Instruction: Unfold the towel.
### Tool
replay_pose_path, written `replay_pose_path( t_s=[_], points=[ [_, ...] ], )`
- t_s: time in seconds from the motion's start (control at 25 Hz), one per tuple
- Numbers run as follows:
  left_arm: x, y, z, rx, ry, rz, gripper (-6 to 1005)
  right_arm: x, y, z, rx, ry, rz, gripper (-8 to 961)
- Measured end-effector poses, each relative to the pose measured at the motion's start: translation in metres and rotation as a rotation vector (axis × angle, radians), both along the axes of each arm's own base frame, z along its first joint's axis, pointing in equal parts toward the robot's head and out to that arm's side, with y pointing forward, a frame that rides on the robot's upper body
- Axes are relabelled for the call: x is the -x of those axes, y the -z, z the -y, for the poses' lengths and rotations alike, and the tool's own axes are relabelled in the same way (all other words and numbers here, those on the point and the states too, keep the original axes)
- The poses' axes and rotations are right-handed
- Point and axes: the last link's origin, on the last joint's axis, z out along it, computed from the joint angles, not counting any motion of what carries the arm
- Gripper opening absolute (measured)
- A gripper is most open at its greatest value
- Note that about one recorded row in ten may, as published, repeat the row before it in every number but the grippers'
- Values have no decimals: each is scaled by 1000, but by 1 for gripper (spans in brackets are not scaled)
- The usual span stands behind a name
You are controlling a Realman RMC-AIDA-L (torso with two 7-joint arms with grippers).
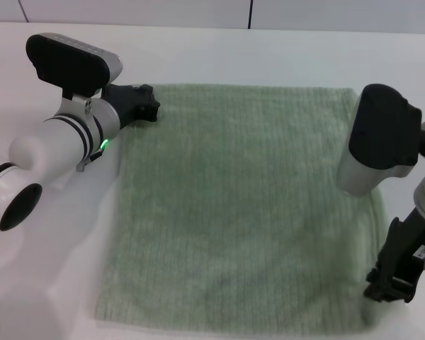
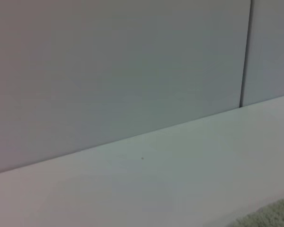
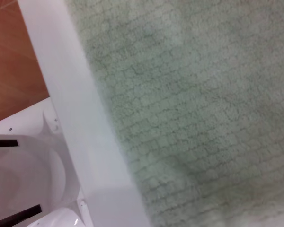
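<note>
The pale sage-green towel (image 1: 241, 212) lies spread flat on the white table (image 1: 49, 283), roughly square, with a faint crease line across its middle. My left gripper (image 1: 147, 105) is at the towel's far left corner, low over the table. My right gripper (image 1: 391, 282) is at the towel's near right corner, just off its right edge. The left wrist view shows only a sliver of towel (image 2: 274, 216). The right wrist view looks down on the towel's ribbed surface (image 3: 203, 109) beside the table's edge (image 3: 80, 123).
A grey wall (image 2: 118, 66) with a vertical seam stands behind the table's far edge. Beyond the table's near edge I see brown floor (image 3: 14, 66) and part of the robot's white body (image 3: 23, 184).
</note>
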Motion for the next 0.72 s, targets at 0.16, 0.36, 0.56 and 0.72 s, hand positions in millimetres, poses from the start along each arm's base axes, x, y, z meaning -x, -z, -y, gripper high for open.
replay_pose_path(
  t_s=[0.16,0.36,0.56,0.72],
  points=[
    [0,0,0,0,1,1,47,2,0,-1,-9,-11,-9,183],
    [0,0,1,0,1,4,47,5,0,-2,-22,-25,-21,317],
    [0,1,1,0,1,7,48,17,-6,-5,-85,-83,-73,318],
    [0,1,2,0,-2,7,49,31,-15,-16,-267,-181,-204,318]
  ],
)
